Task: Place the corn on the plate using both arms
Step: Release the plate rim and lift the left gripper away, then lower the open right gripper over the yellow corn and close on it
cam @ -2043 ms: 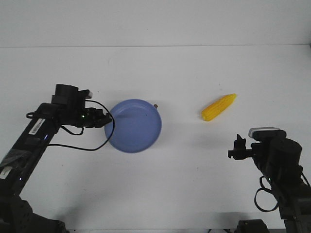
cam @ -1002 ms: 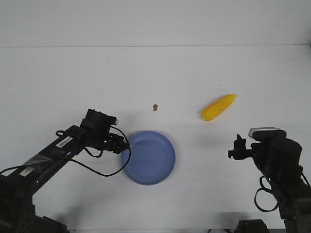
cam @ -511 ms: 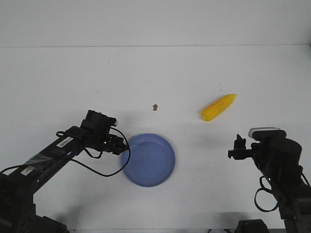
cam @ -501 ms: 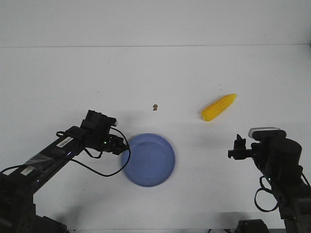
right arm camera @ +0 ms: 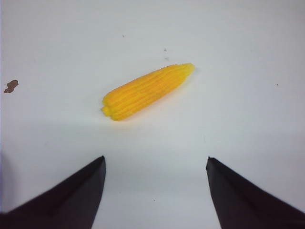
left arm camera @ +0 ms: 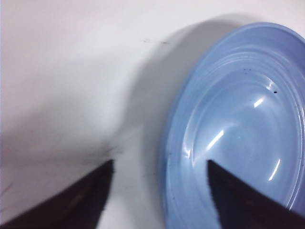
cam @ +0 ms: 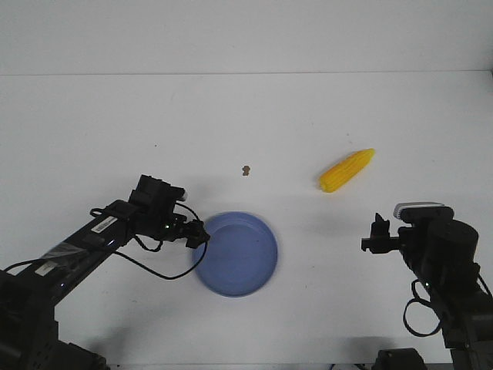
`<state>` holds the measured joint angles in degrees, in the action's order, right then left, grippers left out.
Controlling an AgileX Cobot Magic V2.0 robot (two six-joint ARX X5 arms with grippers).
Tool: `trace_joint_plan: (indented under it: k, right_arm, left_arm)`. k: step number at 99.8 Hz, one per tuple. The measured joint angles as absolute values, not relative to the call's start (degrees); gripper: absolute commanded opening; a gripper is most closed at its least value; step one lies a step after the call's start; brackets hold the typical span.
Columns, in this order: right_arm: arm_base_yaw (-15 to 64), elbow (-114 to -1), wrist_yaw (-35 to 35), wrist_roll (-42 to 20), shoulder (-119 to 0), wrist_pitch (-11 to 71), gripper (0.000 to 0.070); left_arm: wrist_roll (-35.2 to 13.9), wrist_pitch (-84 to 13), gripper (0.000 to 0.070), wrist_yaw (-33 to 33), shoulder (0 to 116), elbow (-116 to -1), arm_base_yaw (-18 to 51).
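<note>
White surface (cam: 254,116) carries everything you see: your left pincer (cam: 199,233) sits spread open at the rim of the round, shallow periwinkle-blue plate (cam: 236,253), one finger (left arm camera: 238,202) over the rim and the other outside it. Your right pincer (cam: 376,233) also gapes open and empty, with the bright yellow tapered plastic-looking corn cob (right arm camera: 145,91) lying ahead of it, well apart.
</note>
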<state>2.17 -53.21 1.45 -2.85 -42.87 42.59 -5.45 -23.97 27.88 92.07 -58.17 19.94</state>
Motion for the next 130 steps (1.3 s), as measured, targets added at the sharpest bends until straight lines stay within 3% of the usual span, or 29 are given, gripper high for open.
trace_joint_plan:
  k: [24,39,50,69,108,130]
  right_arm:
    - [2.2,-53.2,1.5,-2.9,-42.9,42.5,0.0448]
    - [2.2,-53.2,1.5,-3.0,-42.9,41.3,0.0448]
    - [2.2,-53.2,1.5,-4.6,-42.9,41.0,0.0448]
    - [2.2,-53.2,1.7,-9.4,-44.0,38.2,0.0456]
    - [1.6,-55.7,1.7,-20.1,-62.9,26.4,0.049]
    - [-0.6,-62.9,1.7,-24.2,-77.7,24.5,0.0492]
  left_arm:
    - [-4.5,-23.9,0.0521,26.7,83.4,-58.3,17.5]
    - [-2.9,-23.6,0.0639,17.5,74.5,-58.7,14.7]
    - [-1.3,-25.0,0.0638,10.5,68.2,-58.7,12.5]
    - [0.7,-26.6,0.0638,5.8,62.8,-58.7,9.3]
    - [2.0,-27.2,0.0638,5.5,62.7,-58.7,9.2]
    - [2.0,-27.2,0.0638,5.5,62.7,-58.7,9.2]
